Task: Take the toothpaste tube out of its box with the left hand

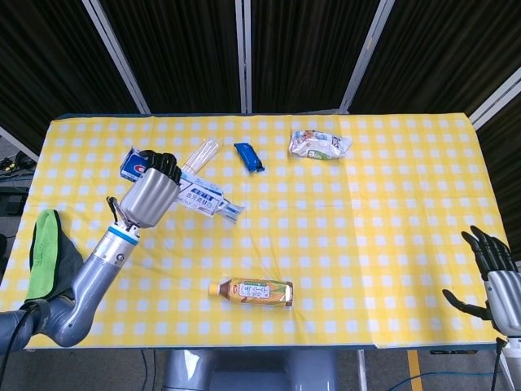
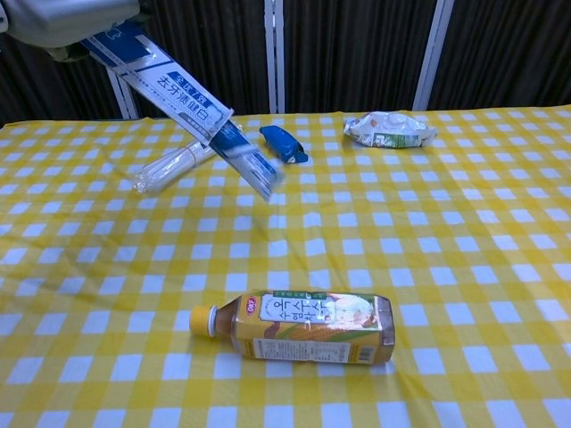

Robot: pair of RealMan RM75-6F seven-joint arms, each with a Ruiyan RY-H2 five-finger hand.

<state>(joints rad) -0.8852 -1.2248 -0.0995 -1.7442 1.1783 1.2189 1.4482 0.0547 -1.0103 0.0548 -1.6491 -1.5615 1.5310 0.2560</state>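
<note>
My left hand point(image 1: 151, 194) grips the blue-and-white toothpaste box point(image 1: 189, 193) above the left part of the table, tilted with its open end down to the right. The toothpaste tube point(image 1: 227, 209) sticks partway out of that lower end, blurred. In the chest view the box point(image 2: 165, 82) slants down from the top left corner, where a part of the left hand point(image 2: 62, 18) shows, and the tube point(image 2: 247, 165) slides out below it. My right hand point(image 1: 498, 278) hangs open at the table's front right corner, holding nothing.
A tea bottle point(image 1: 251, 291) lies near the front edge. A clear plastic sleeve point(image 1: 195, 163), a blue packet point(image 1: 249, 156) and a white snack bag point(image 1: 319, 144) lie toward the back. A green and grey cloth point(image 1: 50, 257) sits at the left edge.
</note>
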